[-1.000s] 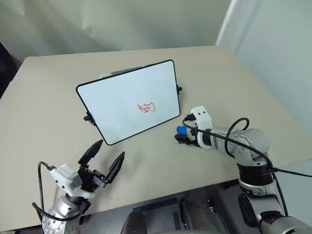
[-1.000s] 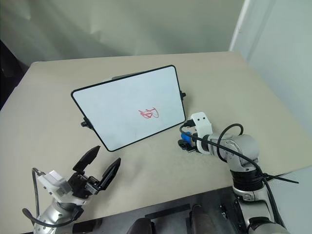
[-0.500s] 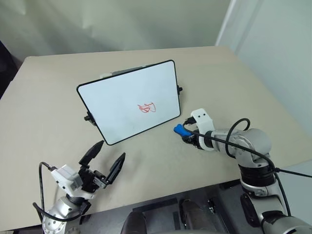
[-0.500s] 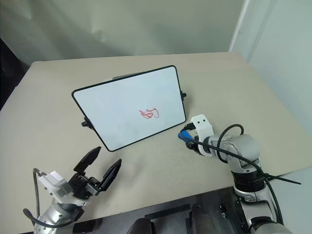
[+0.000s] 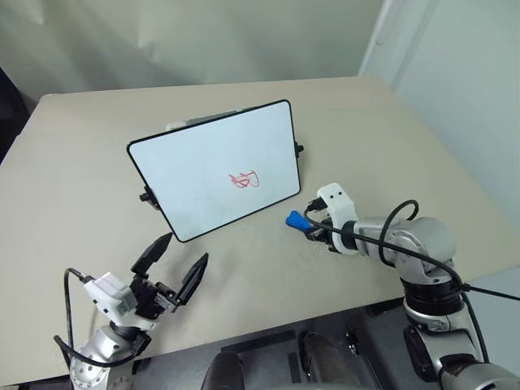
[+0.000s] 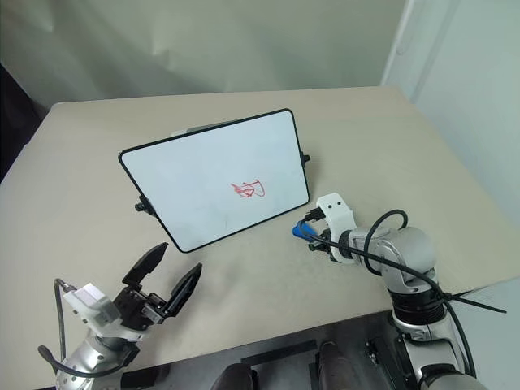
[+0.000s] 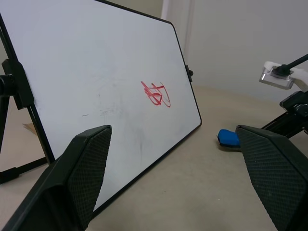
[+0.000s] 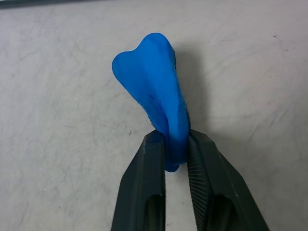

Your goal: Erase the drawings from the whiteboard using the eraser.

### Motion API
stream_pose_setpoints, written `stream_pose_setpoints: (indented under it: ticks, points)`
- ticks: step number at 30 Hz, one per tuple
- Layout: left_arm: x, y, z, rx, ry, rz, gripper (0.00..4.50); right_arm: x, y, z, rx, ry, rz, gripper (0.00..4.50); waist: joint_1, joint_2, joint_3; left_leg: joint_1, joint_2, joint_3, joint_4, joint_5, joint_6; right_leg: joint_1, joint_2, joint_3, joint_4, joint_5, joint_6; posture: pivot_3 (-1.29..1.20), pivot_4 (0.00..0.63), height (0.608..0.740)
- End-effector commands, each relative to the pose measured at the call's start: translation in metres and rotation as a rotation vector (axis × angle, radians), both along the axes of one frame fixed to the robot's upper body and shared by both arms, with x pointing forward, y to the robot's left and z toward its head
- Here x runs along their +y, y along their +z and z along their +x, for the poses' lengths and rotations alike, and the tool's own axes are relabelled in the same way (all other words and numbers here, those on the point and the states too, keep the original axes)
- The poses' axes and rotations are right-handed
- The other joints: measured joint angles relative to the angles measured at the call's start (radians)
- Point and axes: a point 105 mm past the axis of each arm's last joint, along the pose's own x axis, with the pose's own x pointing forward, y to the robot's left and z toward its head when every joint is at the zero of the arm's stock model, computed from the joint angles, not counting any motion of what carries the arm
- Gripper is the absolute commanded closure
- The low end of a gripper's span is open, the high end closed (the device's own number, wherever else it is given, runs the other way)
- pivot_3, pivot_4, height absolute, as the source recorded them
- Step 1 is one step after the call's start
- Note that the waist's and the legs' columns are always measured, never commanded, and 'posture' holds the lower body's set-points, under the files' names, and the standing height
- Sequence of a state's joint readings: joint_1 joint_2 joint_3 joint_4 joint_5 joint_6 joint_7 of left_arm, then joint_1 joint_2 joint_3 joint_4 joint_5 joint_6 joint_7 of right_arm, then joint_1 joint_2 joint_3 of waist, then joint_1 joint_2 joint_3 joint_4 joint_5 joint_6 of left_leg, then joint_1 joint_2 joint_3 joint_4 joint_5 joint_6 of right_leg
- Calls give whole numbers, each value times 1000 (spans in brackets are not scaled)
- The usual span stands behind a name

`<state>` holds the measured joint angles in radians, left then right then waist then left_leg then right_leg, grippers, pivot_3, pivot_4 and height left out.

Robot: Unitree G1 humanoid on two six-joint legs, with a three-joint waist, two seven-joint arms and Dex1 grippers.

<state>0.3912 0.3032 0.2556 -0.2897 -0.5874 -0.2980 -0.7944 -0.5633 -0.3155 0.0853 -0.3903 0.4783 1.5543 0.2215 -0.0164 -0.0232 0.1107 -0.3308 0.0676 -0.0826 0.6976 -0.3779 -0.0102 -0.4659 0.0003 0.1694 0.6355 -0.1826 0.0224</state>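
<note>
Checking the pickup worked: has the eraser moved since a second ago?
Yes. The eraser, pinched in the right claw, has shifted and turned slightly but is still down at the table.

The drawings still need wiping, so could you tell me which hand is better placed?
Right. The right hand grips the eraser beside the whiteboard, near the drawings; the left hand is open and holds nothing.

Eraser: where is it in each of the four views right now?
Left eye: eraser sticks out of the right pincer, just off the whiteboard's lower right corner.
Right eye: same spot.
Left wrist: blue block low on the table, past the board's corner.
Right wrist: centre, pinched between the fingers.
Shared landmark: the whiteboard's lower right corner.
</note>
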Motion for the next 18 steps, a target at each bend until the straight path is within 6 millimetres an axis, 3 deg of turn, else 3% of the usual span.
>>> stream_pose_setpoints:
  ticks: [1,8,13,18]
  points:
    - [-2,6,-2,-26,-11,4,0,-1,17,-4,-74,27,45,4101,0,0,0,0,0,0,0,0,0,0,0,0,0,0,0,0,150,740]
    - [-9,7,-5,-31,-32,8,0,-7,30,-3,-155,2,77,4101,0,0,0,0,0,0,0,0,0,0,0,0,0,0,0,0,150,740]
    - [-14,8,-6,-36,-43,10,0,2,64,8,-317,8,160,4101,-1,1,0,0,0,0,0,0,0,0,0,0,0,0,0,0,150,740]
    - [-17,10,-7,-41,-48,13,0,8,70,29,-410,0,109,4101,-2,0,0,1,0,0,0,-1,2,0,0,0,1,0,0,0,150,740]
